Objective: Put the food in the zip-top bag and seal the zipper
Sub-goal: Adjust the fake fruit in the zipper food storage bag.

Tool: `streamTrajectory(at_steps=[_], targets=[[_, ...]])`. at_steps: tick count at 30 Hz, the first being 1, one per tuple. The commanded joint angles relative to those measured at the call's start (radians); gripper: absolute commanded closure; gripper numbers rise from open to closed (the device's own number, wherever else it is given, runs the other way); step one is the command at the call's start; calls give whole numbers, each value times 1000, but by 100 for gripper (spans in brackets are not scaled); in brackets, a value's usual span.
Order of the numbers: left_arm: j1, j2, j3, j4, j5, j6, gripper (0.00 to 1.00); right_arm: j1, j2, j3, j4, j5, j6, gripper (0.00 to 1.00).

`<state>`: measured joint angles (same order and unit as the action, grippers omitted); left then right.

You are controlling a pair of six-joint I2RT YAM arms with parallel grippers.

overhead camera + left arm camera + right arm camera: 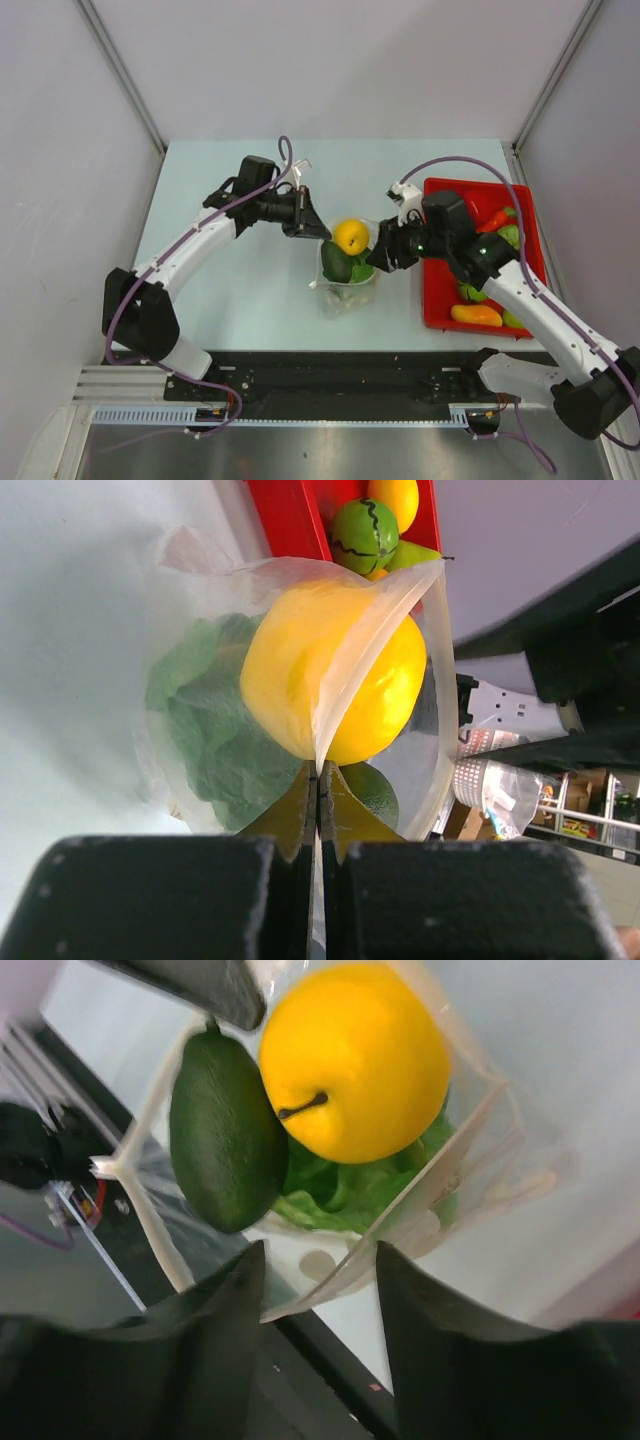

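My left pincer (318, 780) pinches the rim of the zip-top bag (348, 290) at mid-frame and my right pincer (317, 1255) is spread at its mouth, so I should ease the yellow fruit (350, 236) deeper before sealing.

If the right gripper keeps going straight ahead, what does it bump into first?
Most likely the zip-top bag: its open rim lies right between the right gripper's spread fingers. Just past that are the dark green avocado and the yellow fruit, but depth is hard to judge here.
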<state>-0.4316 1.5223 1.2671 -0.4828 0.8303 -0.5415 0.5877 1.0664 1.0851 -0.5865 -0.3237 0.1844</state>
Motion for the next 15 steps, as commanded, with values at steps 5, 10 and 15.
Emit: streamTrajectory(at_steps=[5,10,15], targets=[[-16,-71,37,-66,-37,133,100,-14,35,15,33,-89,49,100],[-25,-89,74,-122,-95,251,99,35,-22,16,7,-66,-2,100],[-59,-97,100,-142,-118,374,100,52,0,12,20,-3,-28,40]])
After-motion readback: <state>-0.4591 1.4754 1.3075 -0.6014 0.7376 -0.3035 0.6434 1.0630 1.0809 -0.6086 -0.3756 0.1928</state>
